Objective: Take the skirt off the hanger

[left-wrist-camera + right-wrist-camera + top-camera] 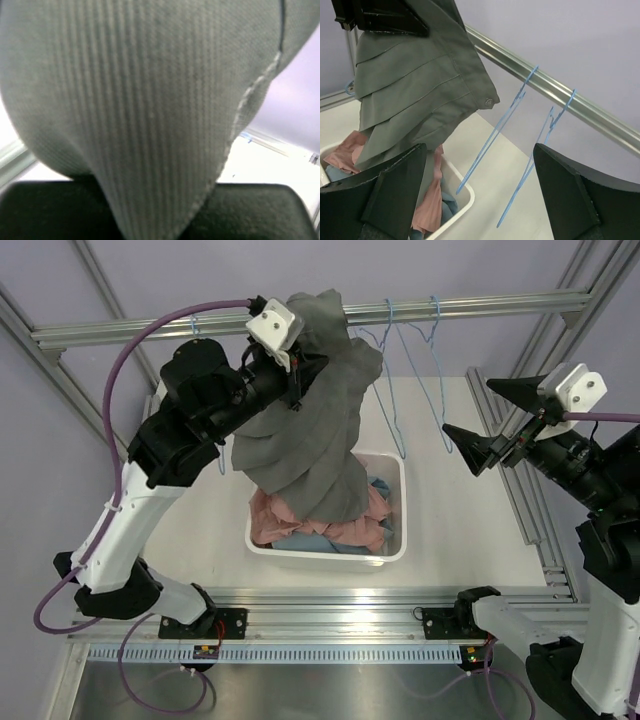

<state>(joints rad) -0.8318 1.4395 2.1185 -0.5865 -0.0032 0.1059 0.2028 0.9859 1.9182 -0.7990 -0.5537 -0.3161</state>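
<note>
Ribbed, pleated grey skirt [150,100] in left gripper [298,380], beside wire hangers [495,132]

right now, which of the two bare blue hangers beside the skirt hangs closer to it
The left hanger in the right wrist view, just past the buttoned corner of the gray skirt; the other hanger hangs farther along the rail.

grey pleated skirt [310,430] hanging, blue hangers [492,137] beside
</note>
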